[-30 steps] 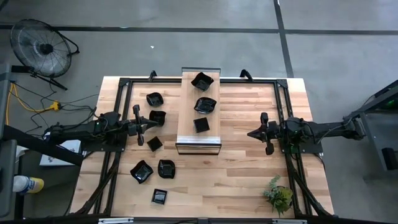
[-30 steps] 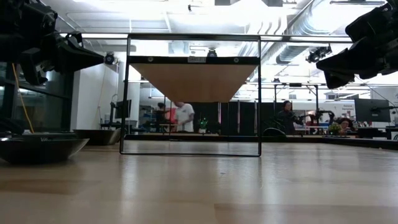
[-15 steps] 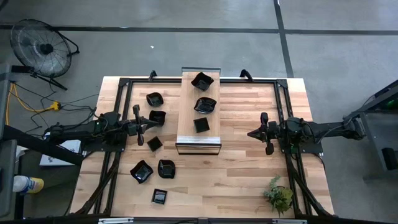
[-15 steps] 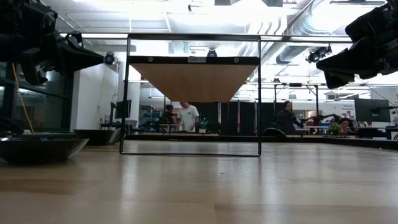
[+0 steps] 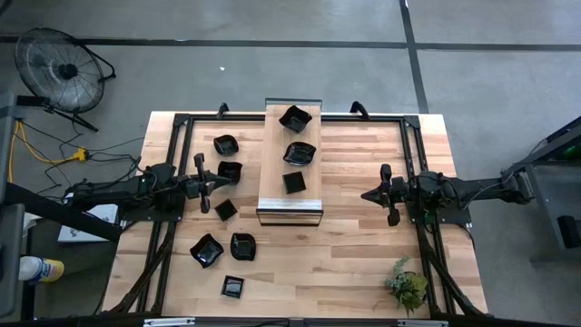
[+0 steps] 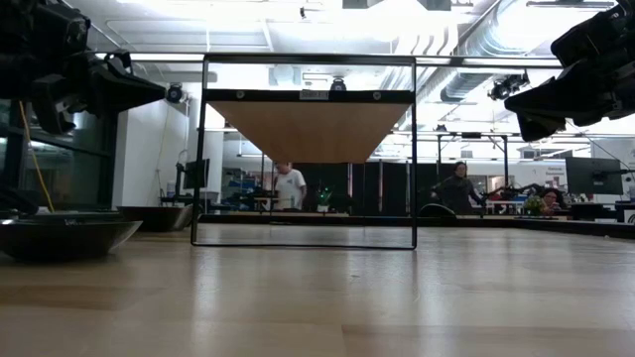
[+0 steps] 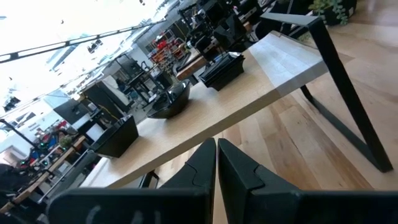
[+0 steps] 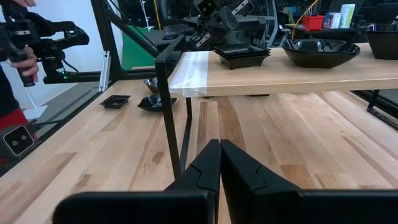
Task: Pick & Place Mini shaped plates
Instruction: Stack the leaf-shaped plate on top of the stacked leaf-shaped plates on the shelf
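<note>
So far, three plates (image 5: 295, 118) are seen on the shelf (image 5: 270, 186) that stands at the middle of the bench (image 5: 354, 254), toward twelve o'clock. They are lined up one after the other along the shelf. Six more plates (image 5: 207, 250) are left on the bench itself, from nine o'clock down toward seven o'clock of the shelf. If the shelf is where the plates are meant to go, about a third of the job looks done, and six plates are left to be moved.

The left pincer (image 5: 212, 184) is shut and nothing is held in it. It is kept above the bench among the loose plates, just beside two of them. The right pincer (image 5: 367, 195) is shut too, with nothing held, and is parked at three o'clock of the shelf, well apart from any plate.

No brand, label or writing can be read anywhere.
</note>
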Controlling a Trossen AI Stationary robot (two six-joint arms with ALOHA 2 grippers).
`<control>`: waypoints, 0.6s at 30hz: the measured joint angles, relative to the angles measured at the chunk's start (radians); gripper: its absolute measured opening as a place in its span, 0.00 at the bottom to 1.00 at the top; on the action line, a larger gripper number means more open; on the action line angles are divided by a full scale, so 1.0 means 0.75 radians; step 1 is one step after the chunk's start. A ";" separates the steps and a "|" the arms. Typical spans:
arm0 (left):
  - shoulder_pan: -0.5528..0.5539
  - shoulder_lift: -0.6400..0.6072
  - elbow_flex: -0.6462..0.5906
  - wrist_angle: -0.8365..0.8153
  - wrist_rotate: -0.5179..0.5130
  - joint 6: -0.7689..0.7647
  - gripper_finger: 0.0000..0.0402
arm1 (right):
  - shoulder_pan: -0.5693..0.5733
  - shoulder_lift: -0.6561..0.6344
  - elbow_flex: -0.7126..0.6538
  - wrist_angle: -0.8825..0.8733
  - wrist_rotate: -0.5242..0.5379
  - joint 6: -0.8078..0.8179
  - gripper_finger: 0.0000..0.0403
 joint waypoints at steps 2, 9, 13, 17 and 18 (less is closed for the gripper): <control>0.000 0.000 0.001 -0.005 0.002 -0.013 0.03 | 0.000 0.000 0.000 0.000 0.000 0.000 0.02; 0.000 0.000 0.001 0.007 0.002 -0.014 0.03 | 0.000 0.000 0.000 0.001 0.000 0.000 0.02; 0.000 0.000 0.001 0.013 0.002 -0.048 0.03 | 0.000 0.000 0.000 0.000 0.000 0.000 0.01; -0.001 0.001 0.035 -0.011 0.000 -0.148 0.03 | 0.000 0.000 0.000 0.001 0.000 0.000 0.02; 0.000 0.001 0.054 -0.022 -0.005 -0.154 0.03 | 0.000 0.000 0.000 0.000 0.000 0.000 0.02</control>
